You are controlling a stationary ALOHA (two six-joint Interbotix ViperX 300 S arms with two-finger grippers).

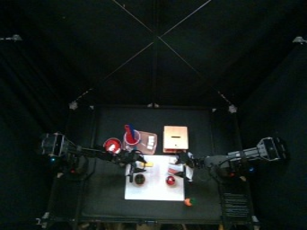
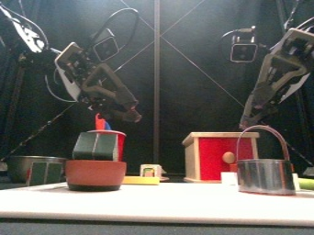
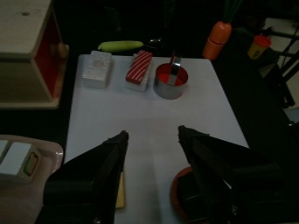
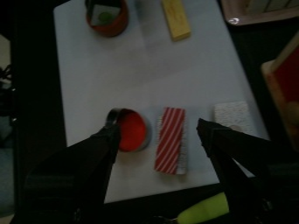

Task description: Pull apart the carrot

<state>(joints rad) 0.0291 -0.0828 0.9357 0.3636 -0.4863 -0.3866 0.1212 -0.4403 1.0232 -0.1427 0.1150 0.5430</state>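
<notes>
The carrot (image 3: 219, 37) is a small orange piece with a green end. It lies on the black table just off the corner of the white mat (image 3: 152, 122). In the top view the carrot (image 1: 188, 202) sits at the mat's front right corner. My left gripper (image 3: 151, 134) is open and empty, raised over the mat, well short of the carrot. My right gripper (image 4: 159, 125) is open and empty, raised over a metal pot with red inside (image 4: 128, 129) and a red striped block (image 4: 173, 140). The carrot does not show in the right wrist or front views.
A tan box with a red front (image 2: 221, 154) stands at the back right, and a red bowl (image 2: 95, 173) with a green cup (image 2: 98, 145) at the left. On the mat lie a white sponge (image 3: 96, 70) and a yellow block (image 4: 177, 17), and a yellow-green piece (image 3: 121, 45) lies just off its edge.
</notes>
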